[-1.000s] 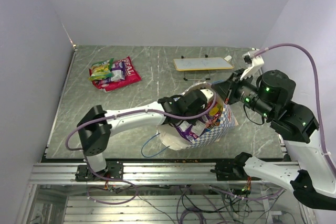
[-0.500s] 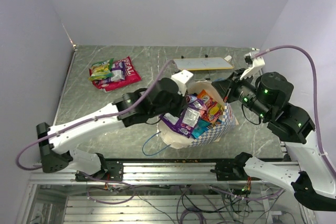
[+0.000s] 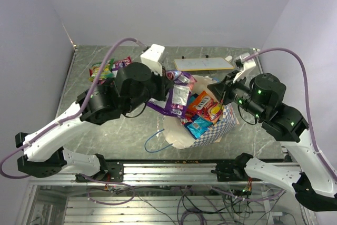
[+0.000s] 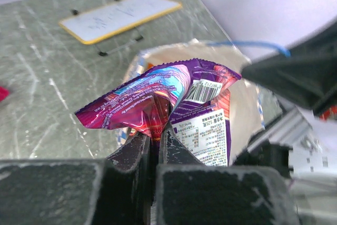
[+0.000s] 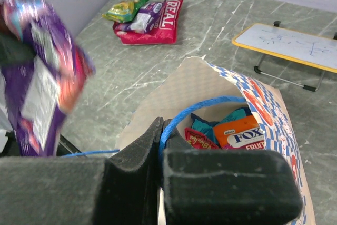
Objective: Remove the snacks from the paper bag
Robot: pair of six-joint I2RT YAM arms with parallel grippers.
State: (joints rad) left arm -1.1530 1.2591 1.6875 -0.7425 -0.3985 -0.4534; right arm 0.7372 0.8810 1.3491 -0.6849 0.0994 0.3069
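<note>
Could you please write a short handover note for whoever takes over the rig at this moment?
Left gripper: shut on a purple packet, held over the bag.
Right gripper: shut on the bag's blue handle, holding the mouth open.
Done: a few packets lie piled at the table's far left.
Left: set the purple one down, then take out the orange packet, the blue packet and the rest.

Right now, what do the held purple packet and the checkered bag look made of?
The purple packet looks like glossy foil or plastic film: it shines and crinkles. The checkered bag looks like matte paper, probably: stiff creases, dull cream inside.
</note>
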